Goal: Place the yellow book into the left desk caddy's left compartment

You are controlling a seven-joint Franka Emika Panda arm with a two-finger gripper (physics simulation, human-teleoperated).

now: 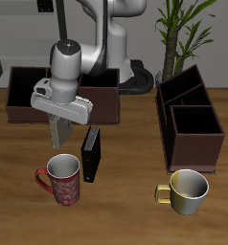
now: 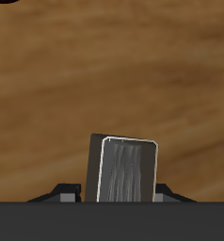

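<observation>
Nearest the table's front edge stand a red patterned mug [image 1: 63, 180] and a yellow mug [image 1: 188, 189], well apart. Just behind the red mug a black book [image 1: 91, 153] stands upright. Beside it the gripper [image 1: 57, 134] hangs over the table, fingers narrowed onto the yellow book [image 2: 128, 169], held upright between them. Farther off sits the left desk caddy [image 1: 204, 144], its compartments showing only dark floors. A second caddy [image 1: 20, 96] and a potted plant [image 1: 178, 29] are at the back.
</observation>
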